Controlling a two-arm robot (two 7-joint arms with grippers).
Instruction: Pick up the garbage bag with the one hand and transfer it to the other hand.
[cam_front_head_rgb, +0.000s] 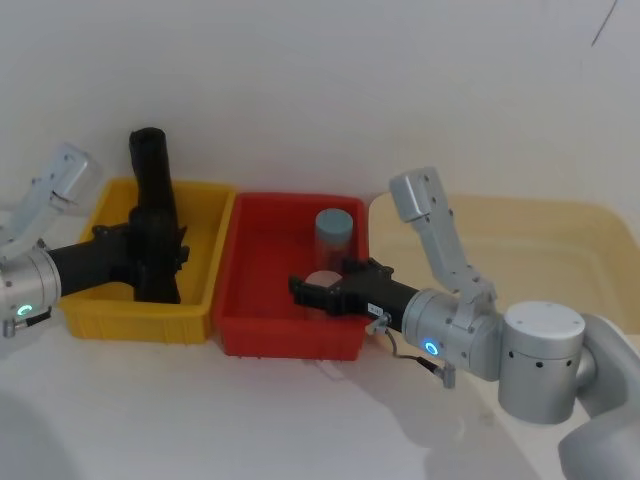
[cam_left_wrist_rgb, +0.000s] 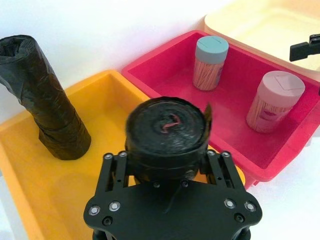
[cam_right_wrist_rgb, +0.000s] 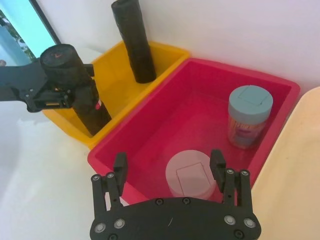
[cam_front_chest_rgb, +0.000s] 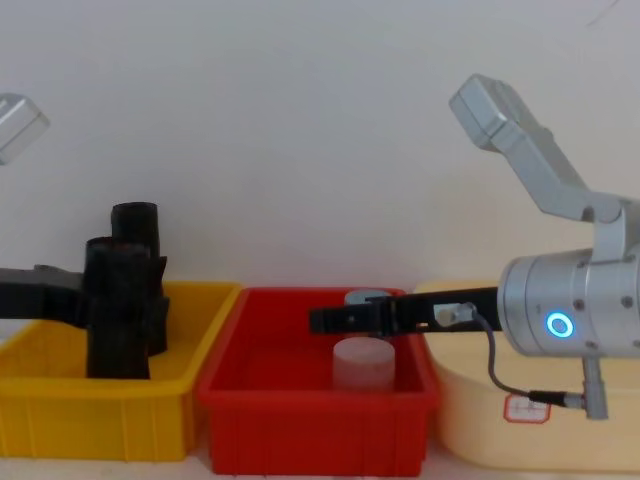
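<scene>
Clenching the garbage bag (cam_left_wrist_rgb: 167, 130) upright, the left gripper (cam_left_wrist_rgb: 166, 167) hovers over the yellow bin (cam_front_head_rgb: 130, 325). The right gripper (cam_right_wrist_rgb: 168, 160) gapes above the red bin (cam_front_head_rgb: 290, 335).

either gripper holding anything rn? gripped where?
Left gripper is shut on the garbage bag, clamped around the side of the upright roll, on its upper half. Right gripper is open over the red bin, holding nothing.

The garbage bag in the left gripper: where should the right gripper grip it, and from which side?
Probably the bare stretch of the garbage bag below the left gripper, longer than the stub above. The roll stands upright, clamped from its left, so the open right gripper should come level from the robot's right, fingers astride its round side.
</scene>
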